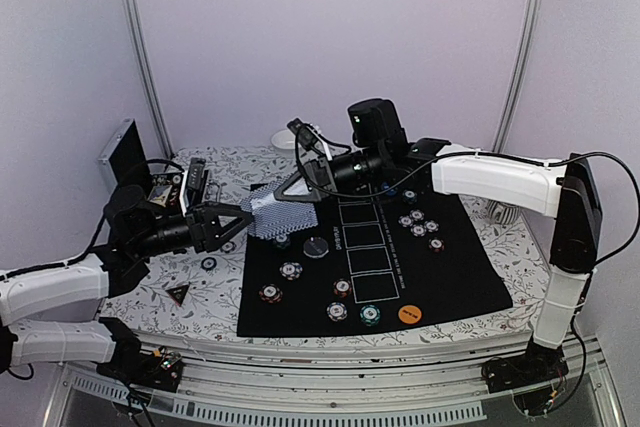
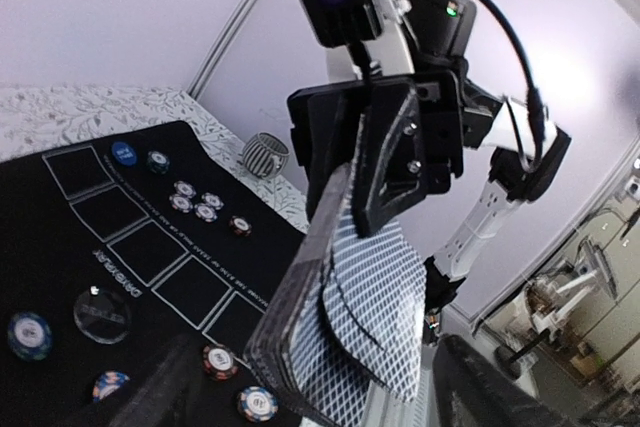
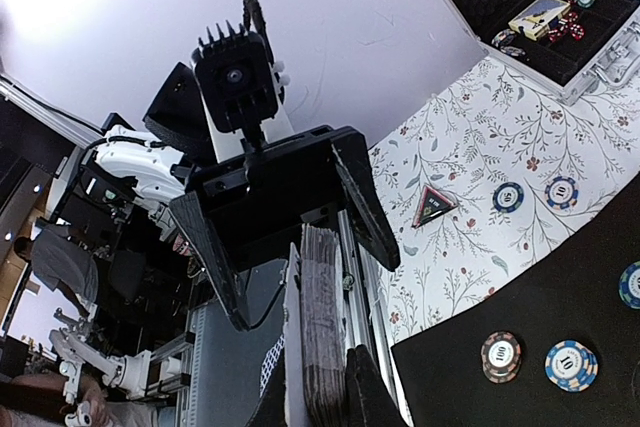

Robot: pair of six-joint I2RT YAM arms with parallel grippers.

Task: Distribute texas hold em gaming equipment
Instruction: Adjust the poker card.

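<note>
We see both arms meeting in the air over the rear left corner of the black mat [image 1: 430, 282]. The right pincer [image 1: 297, 187] is clamped on the deck of playing cards [image 1: 280, 215], one finger against each face. The deck hangs clear of the mat, and its grey-blue, diamond-patterned backs fan out slightly at the free end. The left pincer [image 1: 243, 223] faces it from the other side with its fingers spread apart, one on either side of the deck's free end. We cannot tell whether either finger touches the cards.

On the mat, poker chips [image 1: 418, 222] sit in a loose cluster to the right of the printed row of card boxes. More of them lie scattered across the mat's front left part. A black disc [image 1: 317, 246] lies just left of the boxes, a blue disc [image 1: 408, 196] lies beyond the cluster, and an orange button disc [image 1: 408, 313] lies near the front edge.

Off the mat to the left, the triangle marker [image 1: 178, 294] lies flat on the floral desk [image 1: 210, 312], with two single chips near it. The silver case [image 1: 125, 152] stands open at the desk's rear left corner, and the right wrist view shows more chips inside it. A white bowl [image 1: 283, 139] sits at the back edge.
</note>
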